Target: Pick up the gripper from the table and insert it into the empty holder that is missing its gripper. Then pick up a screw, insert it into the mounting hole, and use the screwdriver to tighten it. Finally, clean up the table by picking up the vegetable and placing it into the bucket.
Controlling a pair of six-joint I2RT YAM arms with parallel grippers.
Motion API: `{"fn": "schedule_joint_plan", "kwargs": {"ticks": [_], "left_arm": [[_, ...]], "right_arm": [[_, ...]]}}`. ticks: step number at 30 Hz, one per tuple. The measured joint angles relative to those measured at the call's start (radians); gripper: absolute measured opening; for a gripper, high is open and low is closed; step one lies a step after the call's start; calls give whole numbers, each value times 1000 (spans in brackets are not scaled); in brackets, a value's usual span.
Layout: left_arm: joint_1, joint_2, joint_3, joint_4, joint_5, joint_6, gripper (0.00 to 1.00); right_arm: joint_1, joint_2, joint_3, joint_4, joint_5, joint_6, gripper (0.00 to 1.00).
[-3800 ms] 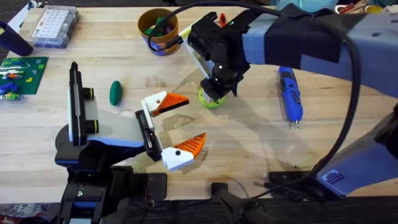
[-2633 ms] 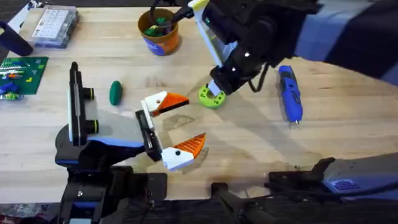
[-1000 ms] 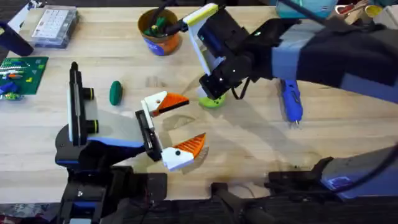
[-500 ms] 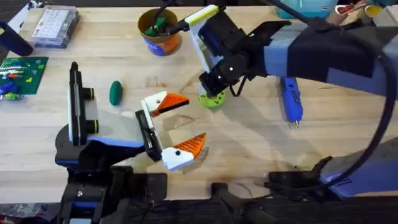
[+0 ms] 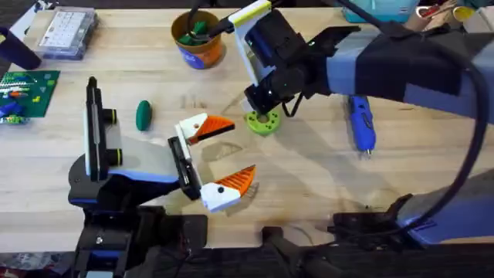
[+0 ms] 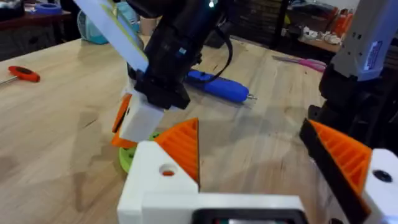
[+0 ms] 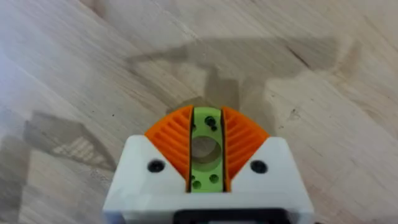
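A small lime-green disc with holes point(image 5: 262, 122) lies flat on the wooden counter point(image 5: 309, 185), near the middle. It is the part meant to go into the empty holder. The right hand point(image 7: 206, 149) stands over it, with its orange ribbed pads point(image 7: 239, 144) still partly open, so the right hand is not yet holding the disc. It looks like hard moulded plastic: probably light, stiff and a little slippery, so a firm pinch across its rim seems the best hold. To the near left, the left hand point(image 5: 220, 158) is held well above the counter with its white and orange fingers spread wide, holding nothing. Further left lies the vegetable point(image 5: 143, 115), a smooth dark green oval, well apart from both hands; it likely rolls easily and wants a hold across its narrow middle. At the far edge stands the bucket point(image 5: 197, 38), a yellow-orange cup with a blue base and some small things inside. To the right lies the blue screwdriver point(image 5: 360, 122), its thin metal tip pointing toward the near edge; its barrel is the natural place to grasp.
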Motion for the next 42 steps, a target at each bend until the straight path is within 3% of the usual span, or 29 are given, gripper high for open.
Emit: {"fn": "schedule_joint_plan", "kwargs": {"ticks": [18,20,23,37,42], "left_arm": [[0,0,0,-1,0,0,988],[0,0,0,-1,0,0,987],[0,0,0,-1,0,0,988],[0,0,0,-1,0,0,988],[0,0,0,-1,0,0,987]], "right_arm": [[0,48,0,7,5,-3,260],[0,48,0,7,8,-6,204],[-1,48,0,6,9,-8,19],[-1,48,1,1,9,-7,8],[-1,47,27,-81,9,-7,7]]}}
